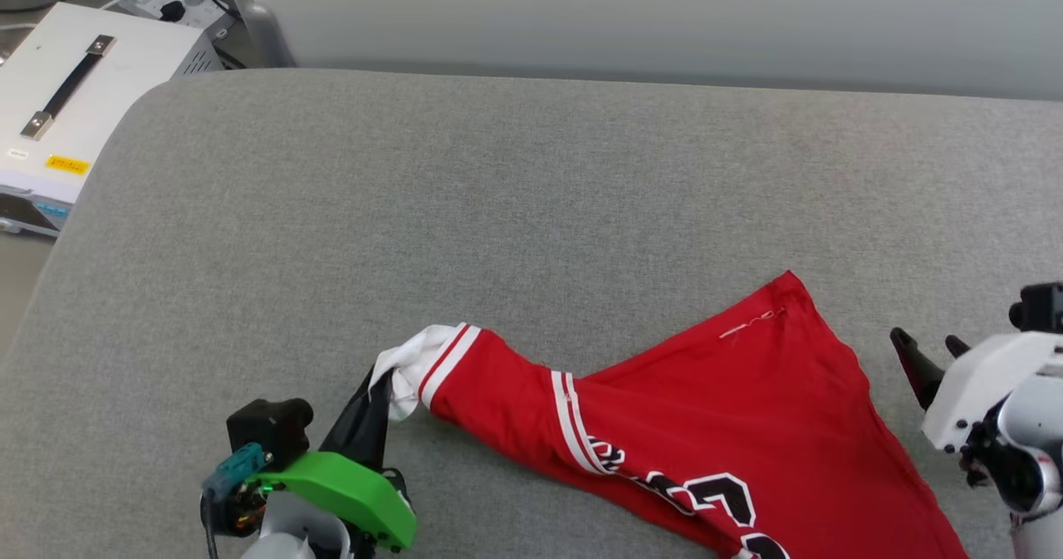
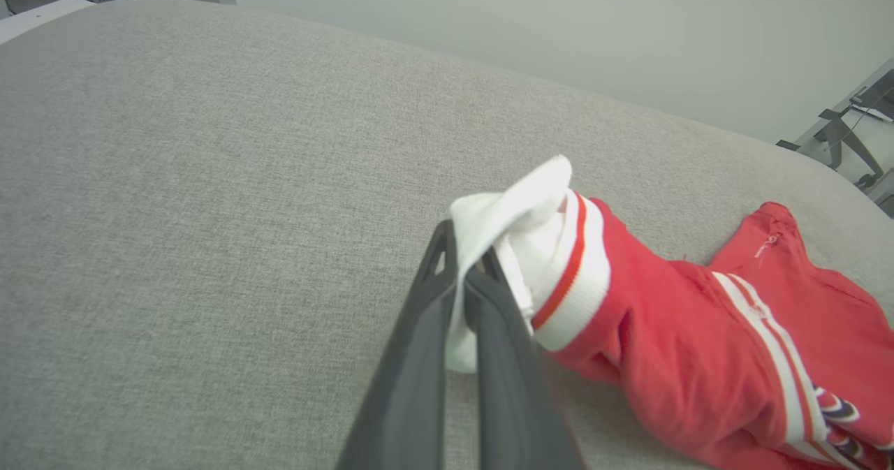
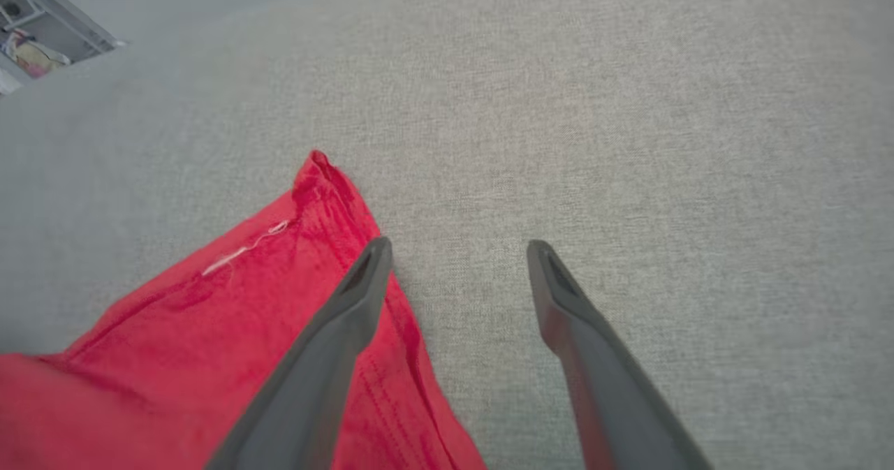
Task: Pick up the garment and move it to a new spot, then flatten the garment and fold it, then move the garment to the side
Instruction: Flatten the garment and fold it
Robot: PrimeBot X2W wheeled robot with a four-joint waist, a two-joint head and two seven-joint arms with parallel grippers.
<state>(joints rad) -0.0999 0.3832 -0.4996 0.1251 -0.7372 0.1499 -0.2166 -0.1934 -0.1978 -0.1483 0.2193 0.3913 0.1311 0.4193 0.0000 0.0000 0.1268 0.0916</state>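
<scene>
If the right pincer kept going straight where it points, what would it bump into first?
Probably the bare grey cushion. The open right pincer points at it; the garment lies by one finger only. Depth is unclear.

Green left wrist cover (image 1: 340,488), white right wrist housing (image 1: 984,389), long dark tapered fingers (image 3: 328,358)

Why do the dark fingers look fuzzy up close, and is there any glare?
Left wrist view: the left gripper's fingers look soft, too near the lens; the jersey is sharper. Right wrist view: the right gripper's fingers are likewise soft. Head view: even light, faint shadows, no glare.
</scene>
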